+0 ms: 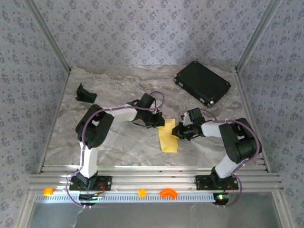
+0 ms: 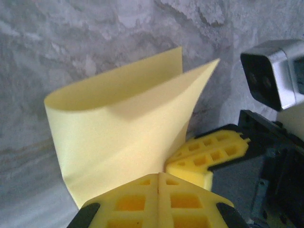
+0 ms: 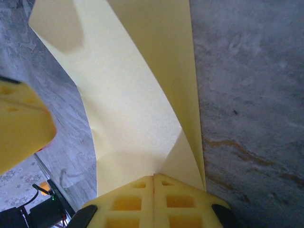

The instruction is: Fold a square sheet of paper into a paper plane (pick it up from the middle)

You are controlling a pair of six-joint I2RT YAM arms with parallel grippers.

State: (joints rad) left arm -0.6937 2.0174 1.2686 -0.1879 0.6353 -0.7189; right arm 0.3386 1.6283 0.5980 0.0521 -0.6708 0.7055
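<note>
The square sheet of paper (image 1: 168, 140) is pale yellow and lies mid-table, bent over on itself into a loose narrow fold. In the left wrist view the sheet (image 2: 123, 123) curls up off the marble, its two free corners pointing away. My left gripper (image 1: 156, 122) is shut at the sheet's far left corner, and the paper runs beneath its closed tips (image 2: 158, 175). My right gripper (image 1: 176, 131) is shut on the right edge, where both layers (image 3: 133, 104) meet at its tips (image 3: 153, 175). Its yellow fingers (image 2: 209, 152) touch the paper beside the left jaws.
A black rectangular case (image 1: 203, 83) lies at the back right. A small black piece (image 1: 85, 93) sits at the back left. Small orange plastic pieces (image 1: 167, 193) rest on the front rail. Metal frame posts and patterned walls close in the marble table (image 1: 118, 80).
</note>
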